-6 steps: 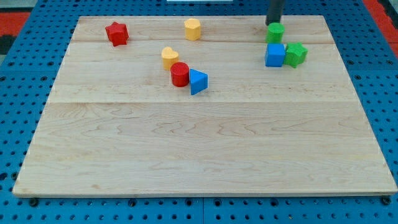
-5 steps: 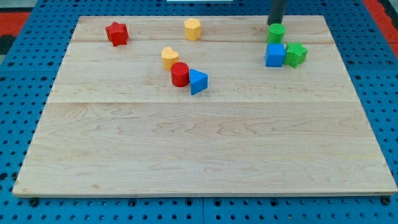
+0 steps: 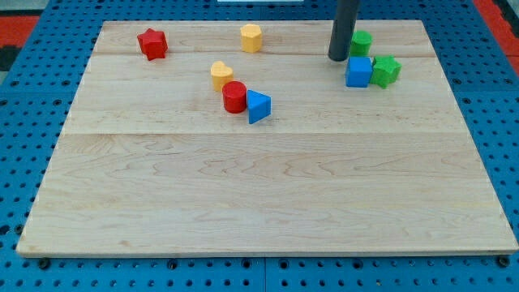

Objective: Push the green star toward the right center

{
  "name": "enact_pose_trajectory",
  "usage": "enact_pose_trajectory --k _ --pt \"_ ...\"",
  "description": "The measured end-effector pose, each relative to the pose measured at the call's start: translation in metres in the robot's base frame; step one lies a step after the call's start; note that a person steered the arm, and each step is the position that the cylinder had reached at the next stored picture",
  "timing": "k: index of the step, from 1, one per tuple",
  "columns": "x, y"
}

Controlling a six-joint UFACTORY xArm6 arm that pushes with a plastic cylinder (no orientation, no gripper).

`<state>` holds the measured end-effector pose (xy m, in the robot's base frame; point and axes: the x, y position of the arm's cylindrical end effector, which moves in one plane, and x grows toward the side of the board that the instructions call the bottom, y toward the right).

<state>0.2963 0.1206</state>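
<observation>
A: Green star (image 3: 387,70) sits near the board's (image 3: 259,186) right top, touching the blue cube (image 3: 358,72).

B: Our tip (image 3: 338,57) stands left of the cube; we have no pincer. Pushing right, we may drag the cube and the green cylinder (image 3: 361,42) along.

Bright, even overhead light; a sharp picture with hardly any shadow.

The pale wooden board (image 3: 259,178) is lit flatly from above, its grain crisp from the view's top edge to the bottom, with no glare spots and only a mild sheen. The blocks cast just thin, soft shadows at their bases, as under the blue triangular block (image 3: 258,106) and the red cylinder block (image 3: 234,96). My dark rod is a little soft along its edges, and my tip (image 3: 338,58) throws almost no shadow. The blue perforated table (image 3: 24,268) stays in focus at the corners; the board's edges run straight, without visible bending.
</observation>
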Motion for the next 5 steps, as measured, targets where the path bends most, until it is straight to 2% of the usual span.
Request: enact_pose_trajectory --k 1,2,3,5 --pt "0.007 -0.036" --pt "-0.013 0.002" --pt "0.006 0.058" --pt "0.016 0.108"
